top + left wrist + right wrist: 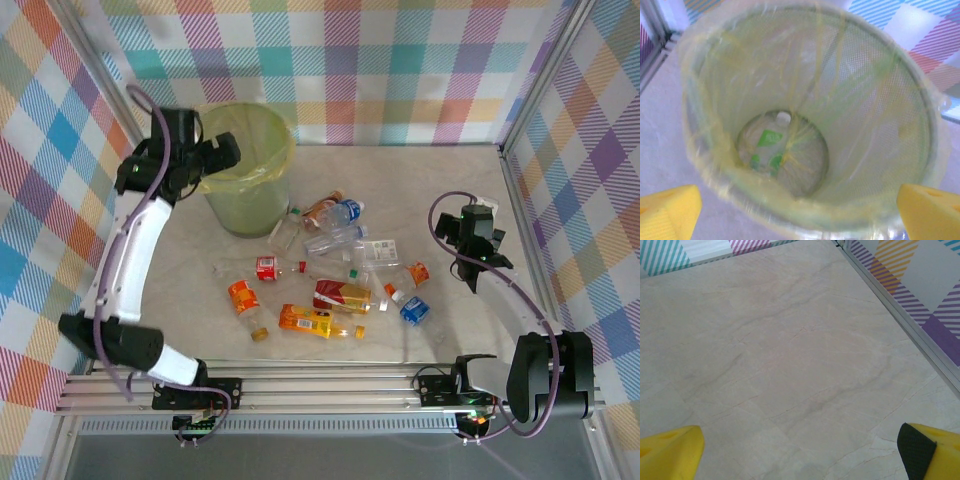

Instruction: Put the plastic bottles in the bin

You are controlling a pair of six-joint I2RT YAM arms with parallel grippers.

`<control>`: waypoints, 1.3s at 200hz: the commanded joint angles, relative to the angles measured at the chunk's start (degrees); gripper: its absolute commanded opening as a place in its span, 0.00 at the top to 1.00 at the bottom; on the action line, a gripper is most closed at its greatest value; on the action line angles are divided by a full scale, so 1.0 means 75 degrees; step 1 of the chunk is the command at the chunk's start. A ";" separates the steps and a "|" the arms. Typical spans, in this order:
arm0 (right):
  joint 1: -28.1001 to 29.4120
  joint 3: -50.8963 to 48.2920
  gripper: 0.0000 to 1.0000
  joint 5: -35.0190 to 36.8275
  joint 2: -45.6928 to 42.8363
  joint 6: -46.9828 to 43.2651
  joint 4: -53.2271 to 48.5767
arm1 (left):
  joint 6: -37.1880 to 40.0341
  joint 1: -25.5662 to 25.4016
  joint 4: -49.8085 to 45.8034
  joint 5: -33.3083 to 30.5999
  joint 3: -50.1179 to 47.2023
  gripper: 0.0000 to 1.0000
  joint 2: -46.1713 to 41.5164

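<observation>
The left claw (800, 215) hangs wide and empty over the bin (880, 100) at the desk's (440, 180) far-left corner, with one green-labelled bottle (772, 142) lying on the bin's bottom. The right claw (800, 452) gapes over bare desk near the right edge. The other plastic bottles (340, 295) litter mid-desk. They look light, crushed and probably slippery, so are best pinched at the stiffer neck.

The left arm reached far forward from its base, and the left gripper (222, 152) tilted downward with its 2 yellow fingers (667, 212) spread wide. The right arm stood folded, the right gripper (476, 225) apparently angled down, jaws equally wide.
</observation>
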 commanded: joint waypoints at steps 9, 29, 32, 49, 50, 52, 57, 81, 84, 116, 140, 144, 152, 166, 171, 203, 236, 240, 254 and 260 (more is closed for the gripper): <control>0.0045 0.0160 0.00 0.0192 -0.0173 0.0151 -0.0073 | -0.0973 -0.0150 0.0978 -0.0008 -0.2566 0.00 -0.2238; 0.0041 0.0161 0.00 0.0150 -0.0153 0.0166 -0.0049 | -0.1652 -0.0162 0.1148 -0.0094 -0.4174 0.00 -0.3674; 0.0045 0.0161 0.00 0.0136 -0.0146 0.0163 -0.0048 | -0.1736 -0.0162 0.1145 -0.0069 -0.4370 0.00 -0.3862; 0.0042 0.0162 0.00 0.0101 -0.0111 0.0184 -0.0052 | -0.2184 -0.0162 0.0938 0.0116 -0.5255 0.00 -0.4682; 0.0038 0.0158 0.00 0.0107 -0.0107 0.0185 -0.0050 | -0.2211 -0.0162 0.0916 0.0128 -0.5288 0.00 -0.4724; 0.0040 0.0155 0.00 0.0106 -0.0104 0.0174 -0.0057 | -0.2264 -0.0162 0.0881 0.0151 -0.5372 0.00 -0.4799; 0.0041 0.0168 0.00 0.0112 -0.0094 0.0187 -0.0060 | -0.2400 -0.0172 0.0764 0.0198 -0.5564 0.00 -0.4962; 0.0043 0.0178 0.00 0.0113 -0.0088 0.0164 -0.0075 | -0.2899 -0.0185 0.0475 0.0675 -0.6489 0.00 -0.5598; 0.0039 0.0175 0.00 0.0111 -0.0091 0.0165 -0.0084 | -0.2970 -0.0194 0.0472 0.0768 -0.6602 0.00 -0.5652; 0.0045 0.0132 0.00 0.0124 -0.0160 0.0186 -0.0055 | -0.3567 -0.0426 0.0601 0.1399 -0.7740 0.01 -0.5850; 0.0044 0.0058 0.00 0.0136 -0.0185 0.0187 0.0021 | -0.3800 -0.0814 0.0835 0.1296 -0.8398 0.02 -0.5775; 0.0038 0.0050 0.00 0.0145 -0.0185 0.0186 0.0022 | -0.3836 -0.0884 0.0909 0.1289 -0.8479 0.03 -0.5763; 0.0042 0.0040 0.00 0.0149 -0.0183 0.0181 0.0022 | -0.3914 -0.0984 0.1042 0.1288 -0.8664 0.04 -0.5719; 0.0045 0.0034 0.00 0.0142 -0.0184 0.0197 0.0022 | -0.3976 -0.1148 0.1277 0.1236 -0.8896 0.04 -0.5564; 0.0045 0.0027 0.00 0.0133 -0.0194 0.0209 0.0022 | -0.3995 -0.1207 0.1364 0.1218 -0.8950 0.04 -0.5479; 0.0039 -0.0014 0.00 0.0033 -0.0191 0.0203 0.0080 | -0.3926 -0.1495 0.1885 0.0964 -0.9106 0.03 -0.4669; 0.0045 -0.0044 0.00 0.0030 -0.0193 0.0175 0.0119 | -0.3846 -0.1545 0.2359 0.0823 -0.9210 0.03 -0.3886; 0.0042 -0.0045 0.00 0.0022 -0.0188 0.0175 0.0118 | -0.3837 -0.1545 0.2396 0.0814 -0.9218 0.03 -0.3819; 0.0040 -0.0055 0.00 0.0018 -0.0163 0.0163 0.0145 | -0.3786 -0.1553 0.2457 0.0745 -0.9245 0.04 -0.3587; 0.0045 -0.0045 0.00 0.0010 -0.0146 0.0157 0.0164 | -0.3784 -0.1556 0.2460 0.0701 -0.9257 0.05 -0.3508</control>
